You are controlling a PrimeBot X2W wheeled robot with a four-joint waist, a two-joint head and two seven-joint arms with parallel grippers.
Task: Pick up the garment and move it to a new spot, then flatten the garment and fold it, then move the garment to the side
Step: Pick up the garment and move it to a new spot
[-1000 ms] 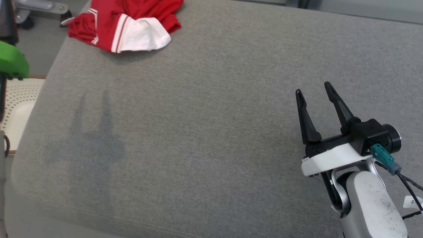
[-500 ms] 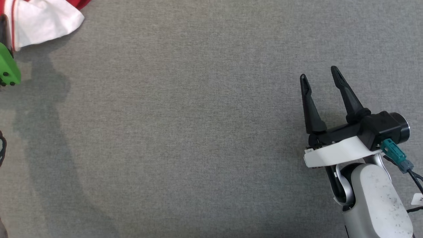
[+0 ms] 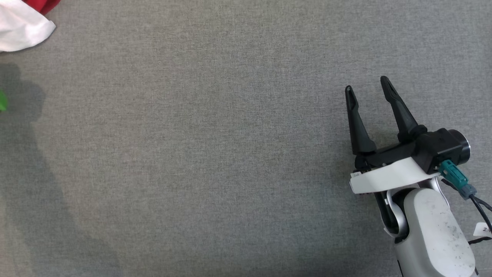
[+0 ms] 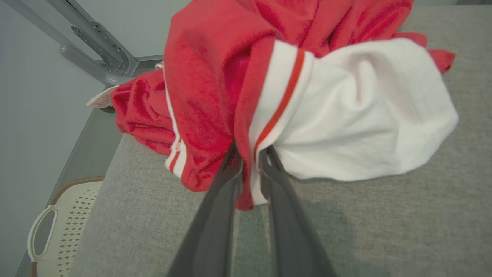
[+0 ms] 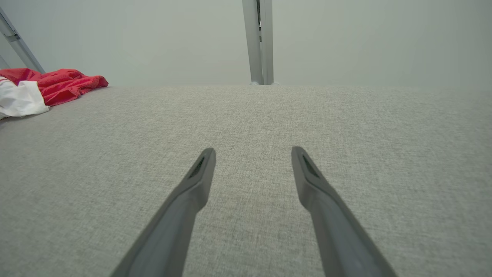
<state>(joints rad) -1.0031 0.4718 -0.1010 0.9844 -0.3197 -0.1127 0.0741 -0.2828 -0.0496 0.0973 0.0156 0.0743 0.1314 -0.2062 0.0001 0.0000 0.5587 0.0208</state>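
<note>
The right gripper [image 3: 366, 84] hovers at the lower right of the head view, over the grey fabric-covered desk [image 3: 215, 154]. Its fingers are spread wide with nothing between them. The left gripper [image 4: 250, 150] has its fingers drawn narrow, pinching a fold of the red-and-white garment [image 4: 215, 77] where the striped band meets the white panel. The fingertips are buried in the cloth. The garment lies crumpled at the desk's far left corner, and the head view's top-left edge cuts off most of it. Past the desk's edge, a white perforated basket [image 4: 57, 227] is partly cropped. A green sliver [image 3: 2, 100] at the head view's left border is too small to identify.
</note>
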